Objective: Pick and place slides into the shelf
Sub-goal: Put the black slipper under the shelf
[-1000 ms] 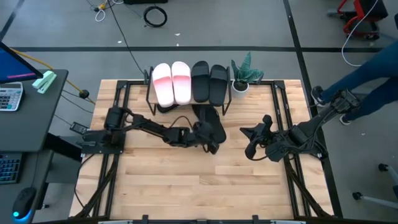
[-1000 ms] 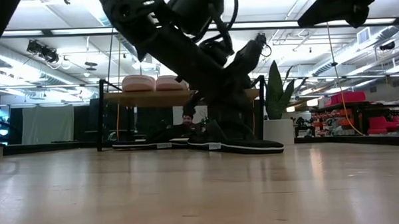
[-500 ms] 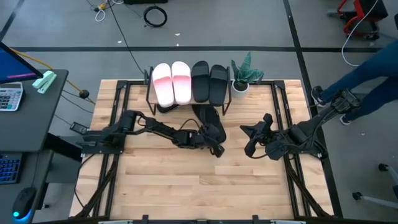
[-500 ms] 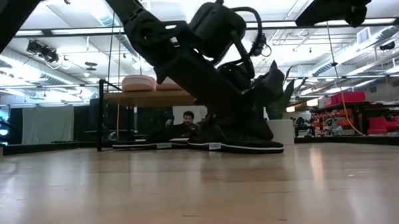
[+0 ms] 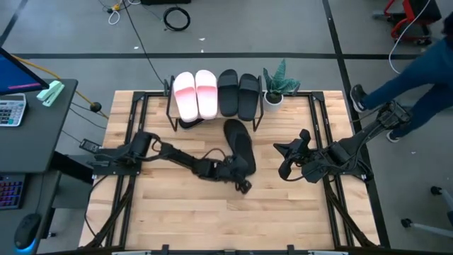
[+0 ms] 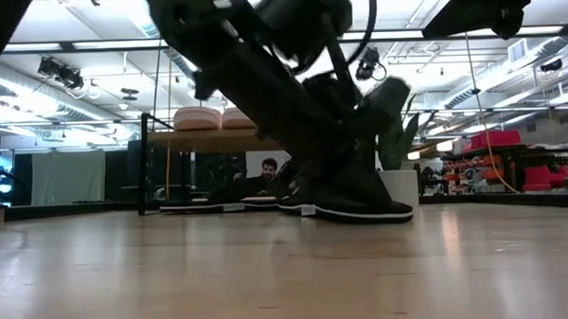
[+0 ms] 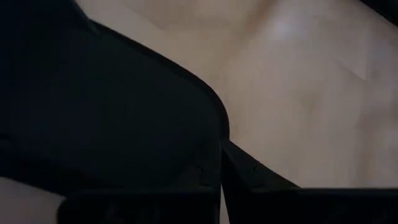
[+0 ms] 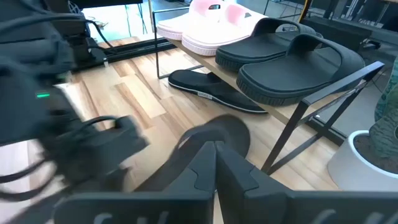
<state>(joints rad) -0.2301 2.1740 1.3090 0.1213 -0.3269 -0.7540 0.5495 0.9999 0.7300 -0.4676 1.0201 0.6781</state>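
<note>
Left gripper [image 5: 241,180], clamped on thin black thong flip-flop [image 5: 239,147], is dragging it nearer, across the table from the low wood-topped shelf [image 5: 212,120]; probably repositioning. Right gripper [image 5: 289,161] is waiting shut, right side.

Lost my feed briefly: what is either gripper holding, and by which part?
The left gripper is shut at the near end of a flip-flop; exact hold unclear. The right gripper holds nothing.
</note>
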